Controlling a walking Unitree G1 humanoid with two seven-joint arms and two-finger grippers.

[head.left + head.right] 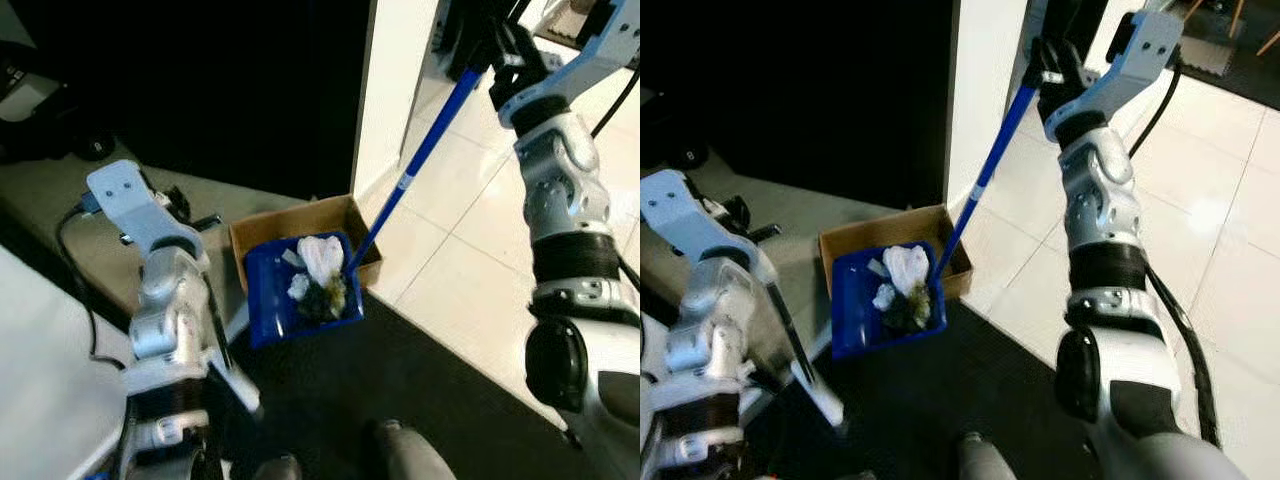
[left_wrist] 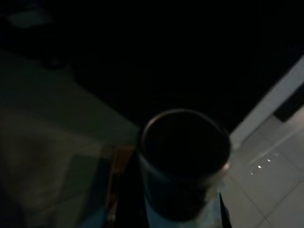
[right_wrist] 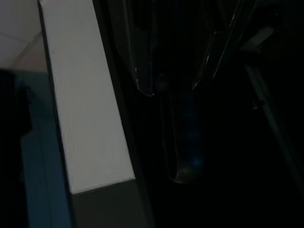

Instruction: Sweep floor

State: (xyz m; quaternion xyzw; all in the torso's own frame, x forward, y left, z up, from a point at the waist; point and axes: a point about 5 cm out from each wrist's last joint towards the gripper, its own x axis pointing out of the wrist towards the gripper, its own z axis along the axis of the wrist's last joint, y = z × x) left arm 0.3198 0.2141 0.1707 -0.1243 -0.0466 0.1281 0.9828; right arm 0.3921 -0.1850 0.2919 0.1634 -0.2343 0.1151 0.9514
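Note:
A blue dustpan [image 1: 268,292] hangs tilted over an open cardboard box [image 1: 300,217] on the floor. It carries crumpled white paper [image 1: 320,258] and dark debris. The dustpan's blue handle [image 1: 420,155] slants from the upper right down to the pan. My right gripper [image 1: 505,55] is raised high and shut on the top of the dustpan's handle, which shows dimly in the right wrist view [image 3: 190,142]. My left gripper [image 1: 245,390] is low at the left, shut on the broom's long handle, whose round end [image 2: 185,161] faces the left wrist camera.
A white wall corner [image 1: 395,80] stands just behind the box. Pale tiled floor [image 1: 470,260] runs to the right, and a dark mat [image 1: 400,380] lies in front. Cables [image 1: 75,230] trail on the grey floor at the left. A white surface [image 1: 40,370] fills the lower left.

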